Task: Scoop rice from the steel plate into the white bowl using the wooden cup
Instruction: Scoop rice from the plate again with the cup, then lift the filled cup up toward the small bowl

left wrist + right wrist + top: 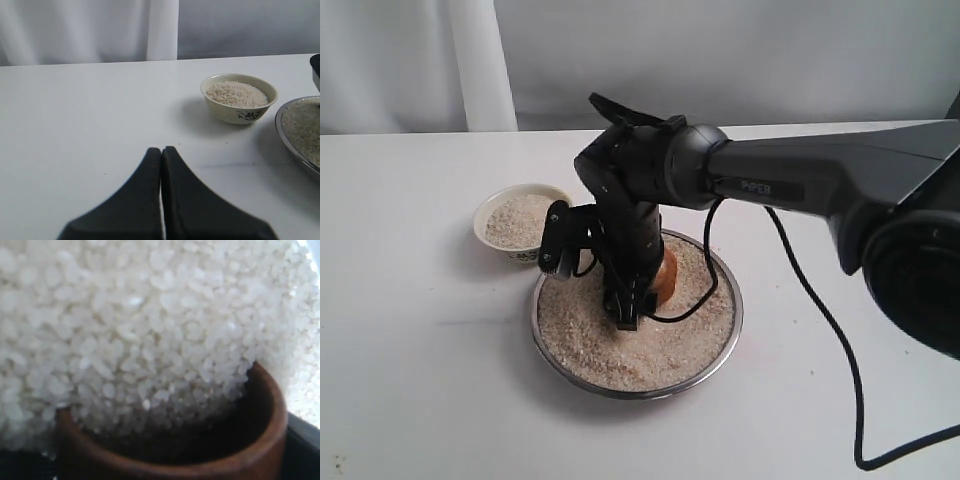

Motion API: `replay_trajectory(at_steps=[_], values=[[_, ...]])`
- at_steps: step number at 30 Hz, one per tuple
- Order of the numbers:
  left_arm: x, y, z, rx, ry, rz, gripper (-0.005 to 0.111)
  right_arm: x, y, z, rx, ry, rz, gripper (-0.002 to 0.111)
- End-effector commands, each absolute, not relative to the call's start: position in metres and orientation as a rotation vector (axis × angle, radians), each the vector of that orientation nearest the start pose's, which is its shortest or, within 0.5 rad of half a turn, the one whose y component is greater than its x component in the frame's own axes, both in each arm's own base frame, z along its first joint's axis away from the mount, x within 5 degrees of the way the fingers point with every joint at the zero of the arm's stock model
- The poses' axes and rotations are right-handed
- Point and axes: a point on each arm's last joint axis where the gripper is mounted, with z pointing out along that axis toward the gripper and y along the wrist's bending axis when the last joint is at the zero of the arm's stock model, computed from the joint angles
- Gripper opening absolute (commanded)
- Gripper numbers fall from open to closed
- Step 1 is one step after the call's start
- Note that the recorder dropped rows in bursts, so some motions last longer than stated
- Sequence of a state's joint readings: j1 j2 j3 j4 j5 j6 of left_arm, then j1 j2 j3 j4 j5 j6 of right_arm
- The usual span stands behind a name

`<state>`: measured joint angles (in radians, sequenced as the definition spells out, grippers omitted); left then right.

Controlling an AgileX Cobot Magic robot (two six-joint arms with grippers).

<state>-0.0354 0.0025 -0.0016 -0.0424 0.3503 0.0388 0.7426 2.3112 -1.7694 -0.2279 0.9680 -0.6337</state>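
Right tool (pixel 642 298) grips the cup (pixel 170 465), tipped mouth-first into the rice (pixel 150 330) mid-frame in the plate (pixel 638 392) to load a scoop; bowl (pixel 498 248) sits just left, near for pouring; left tool (pixel 161 152) closed, empty

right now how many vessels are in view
3: the plate mid-table, the bowl just left of it, the cup in the plate's rice, half hidden by the arm.
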Motion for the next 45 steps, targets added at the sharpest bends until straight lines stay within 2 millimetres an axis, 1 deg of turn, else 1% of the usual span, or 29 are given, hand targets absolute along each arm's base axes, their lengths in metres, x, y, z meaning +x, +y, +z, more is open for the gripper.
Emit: replay_trajectory(at_steps=[1, 6, 9, 11, 14, 19, 23, 29, 38, 45], values=[[0.053, -0.004, 0.182, 0.045, 1.830, -0.044, 0.000, 0.356, 0.302, 0.136, -1.945, 2.179, -0.176, 0.000], [0.053, -0.004, 0.182, 0.044, 1.830, -0.046, 0.000, 0.355, 0.286, 0.127, -1.881, 2.191, -0.093, 0.000], [0.053, -0.004, 0.182, 0.044, 1.830, -0.046, 0.000, 0.351, 0.273, 0.118, -1.855, 2.186, -0.055, 0.000], [0.053, -0.004, 0.182, 0.044, 1.830, -0.046, 0.000, 0.347, 0.264, 0.117, -1.820, 2.162, -0.015, 0.000], [0.053, -0.004, 0.182, 0.044, 1.830, -0.046, 0.000, 0.344, 0.252, 0.120, -1.744, 2.131, 0.038, 0.000], [0.053, -0.004, 0.182, 0.046, 1.830, -0.044, 0.000, 0.344, 0.234, 0.127, -1.606, 2.127, 0.132, 0.000], [0.053, -0.004, 0.182, 0.046, 1.830, -0.044, 0.000, 0.343, 0.234, 0.133, -1.557, 2.093, 0.141, 0.000], [0.053, -0.004, 0.182, 0.044, 1.830, -0.046, 0.000, 0.347, 0.236, 0.144, -1.447, 2.060, 0.149, 0.000], [0.053, -0.004, 0.182, 0.044, 1.830, -0.046, 0.000, 0.352, 0.236, 0.172, -1.338, 1.983, 0.123, 0.000], [0.053, -0.004, 0.182, 0.046, 1.830, -0.044, 0.000, 0.355, 0.236, 0.181, -1.248, 1.957, 0.114, 0.000]])
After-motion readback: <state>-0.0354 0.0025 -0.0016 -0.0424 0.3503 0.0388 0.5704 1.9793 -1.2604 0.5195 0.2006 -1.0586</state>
